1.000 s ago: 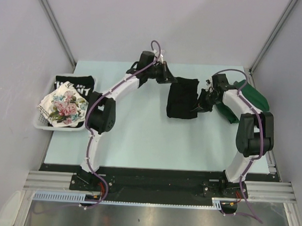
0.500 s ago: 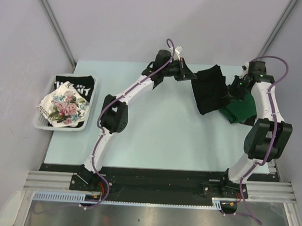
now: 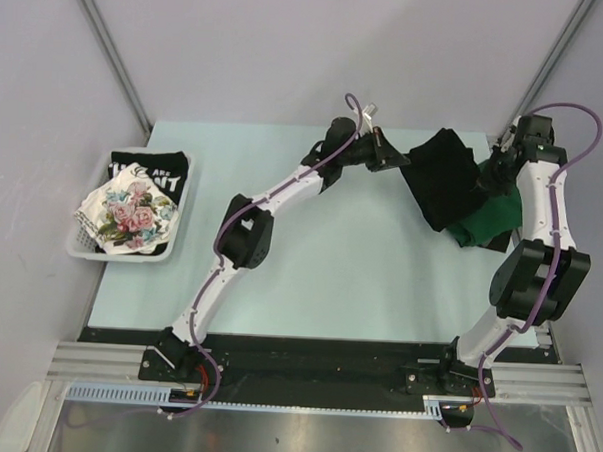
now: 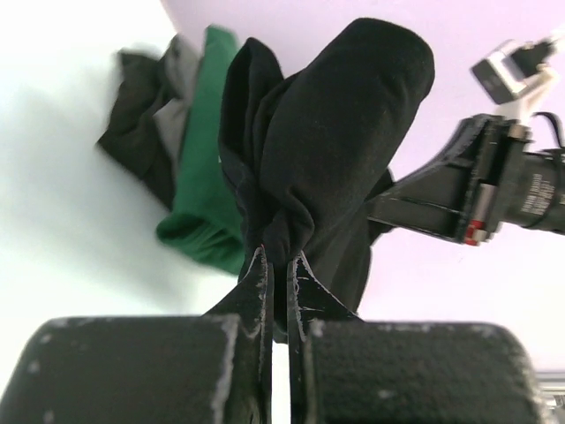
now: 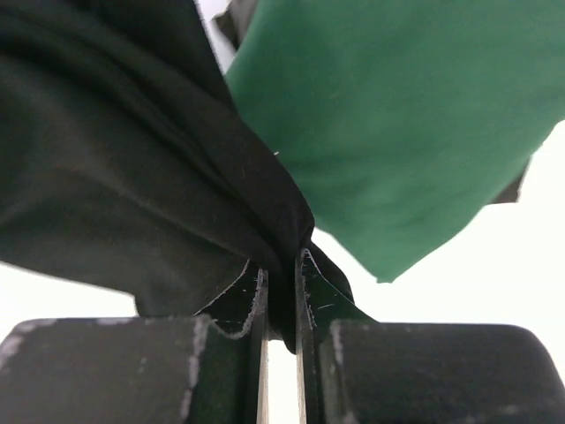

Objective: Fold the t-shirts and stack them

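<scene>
Hidden from me: the plain black t-shirt [image 3: 444,177] hangs bunched between the two grippers, so I cannot make out its collar or sleeves. In the top view it covers the left part of the dark green t-shirt [image 3: 490,219].
Hard to make out: in the left wrist view a blurred patch of dark and grey cloth [image 4: 146,102] sits at the far edge of the green one; I cannot tell what it belongs to.
Left gripper [image 4: 278,265]: the jaws are pinched tight on a gathered fold of the plain black t-shirt, which bulges up past the fingertips.
Right gripper [image 5: 281,265]: it is clamped on another edge of the same shirt, with black cloth squeezed between the fingers [image 5: 256,291]. The green cloth lies just beyond.
Plain black t-shirt, place: it is at the far right of the table [image 3: 310,266], strung between the grippers and overlapping the green one.
Dark green t-shirt, place: it lies on the table at the far right, beside the right arm.
Basket [image 3: 80,246]: a white slatted one at the table's left edge.
In the basket: the lettered black t-shirt [image 3: 149,167] is at the far end. The floral t-shirt [image 3: 127,213] lies on top of it, spilling over the left rim.
Count: I see four t-shirts, one basket and two arms.
Writing: on the lettered black t-shirt I can read a small white "ARE" and a large "NT". The rest is cut off by folds and the floral t-shirt.
</scene>
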Available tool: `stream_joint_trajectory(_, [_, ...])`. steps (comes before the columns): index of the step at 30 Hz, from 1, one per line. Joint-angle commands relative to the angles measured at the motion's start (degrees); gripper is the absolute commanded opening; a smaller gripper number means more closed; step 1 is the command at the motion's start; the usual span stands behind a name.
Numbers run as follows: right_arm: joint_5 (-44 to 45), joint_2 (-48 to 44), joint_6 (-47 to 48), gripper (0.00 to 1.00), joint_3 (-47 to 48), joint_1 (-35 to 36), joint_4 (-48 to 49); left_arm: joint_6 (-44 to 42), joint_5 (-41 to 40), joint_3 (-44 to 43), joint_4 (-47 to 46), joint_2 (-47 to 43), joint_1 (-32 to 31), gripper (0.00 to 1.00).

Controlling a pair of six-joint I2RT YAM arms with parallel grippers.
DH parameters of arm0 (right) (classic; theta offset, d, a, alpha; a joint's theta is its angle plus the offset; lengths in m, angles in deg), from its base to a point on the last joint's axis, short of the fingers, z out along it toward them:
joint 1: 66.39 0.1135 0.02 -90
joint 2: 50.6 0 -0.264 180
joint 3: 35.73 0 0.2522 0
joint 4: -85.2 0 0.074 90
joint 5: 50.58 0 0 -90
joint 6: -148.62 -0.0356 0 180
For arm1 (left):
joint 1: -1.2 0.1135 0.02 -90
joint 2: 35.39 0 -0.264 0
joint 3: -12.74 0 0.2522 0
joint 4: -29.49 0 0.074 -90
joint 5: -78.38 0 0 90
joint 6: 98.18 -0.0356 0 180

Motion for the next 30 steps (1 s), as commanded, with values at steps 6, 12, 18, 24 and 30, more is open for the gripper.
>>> stream_joint_trajectory(6, [9.29, 2.46, 3.1, 0.0, 4.93, -6.52, 6.72, 3.32, -1.56, -5.38, -11.3, 1.17, -0.51, 0.0])
stream_joint_trajectory(12, [8.67, 5.8, 3.1, 0.0, 8.45, -8.1, 7.77, 3.41, -4.45, -5.65, -14.46, 2.49, -1.91, 0.0])
stream_joint_trajectory(18, [10.77, 8.79, 3.53, 0.0, 11.53, -8.37, 7.42, 6.57, -8.15, -7.14, -20.43, 7.67, -3.59, 0.0])
stream_joint_trajectory(24, [14.64, 8.71, 3.28, 0.0, 10.04, -9.33, 9.79, 10.78, -10.0, -7.49, -24.74, 11.37, -4.29, 0.0])
stream_joint_trajectory(30, [16.4, 9.77, 3.19, 0.0, 8.98, -10.38, 9.97, 11.84, -10.26, -7.23, -25.01, 12.25, -5.17, 0.0])
